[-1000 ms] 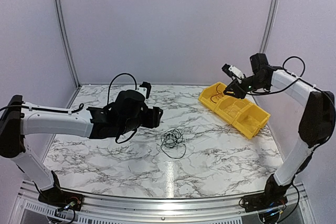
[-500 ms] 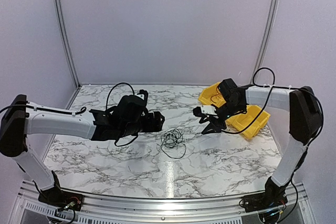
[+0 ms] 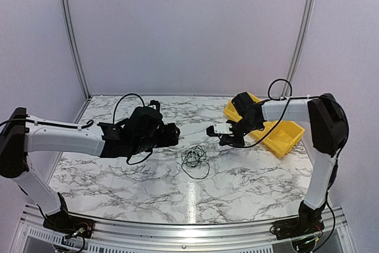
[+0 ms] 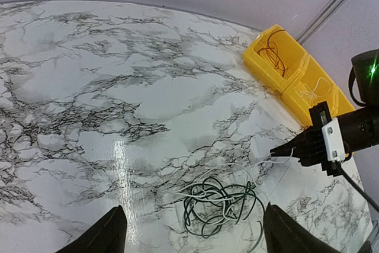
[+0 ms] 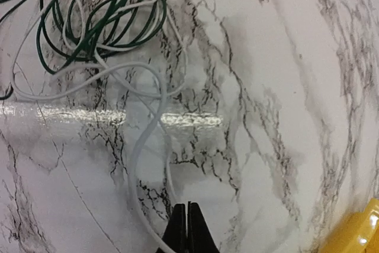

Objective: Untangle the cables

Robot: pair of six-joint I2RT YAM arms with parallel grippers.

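The cables [image 3: 194,158] lie in a small tangle of dark green and white wires mid-table, also seen in the left wrist view [image 4: 222,202] and the right wrist view [image 5: 98,13]. My right gripper [image 3: 222,141] is low over the table just right of the tangle. It is shut [image 5: 188,207], and a thin white cable strand [image 5: 167,170] from the tangle runs into its tips. Another white strand passes beside its left finger. My left gripper [image 3: 173,134] hovers left of the tangle, open [image 4: 195,235], with nothing between its fingers.
A yellow divided bin [image 3: 278,137] stands at the back right, behind the right arm. In the left wrist view it [image 4: 296,75] holds a brown wire in one compartment and a white wire in another. Its corner [image 5: 361,232] shows in the right wrist view.
The right arm swung down from above the yellow bin to the table beside the tangle and shut its jaws. The left gripper opened wider and stayed about in place.
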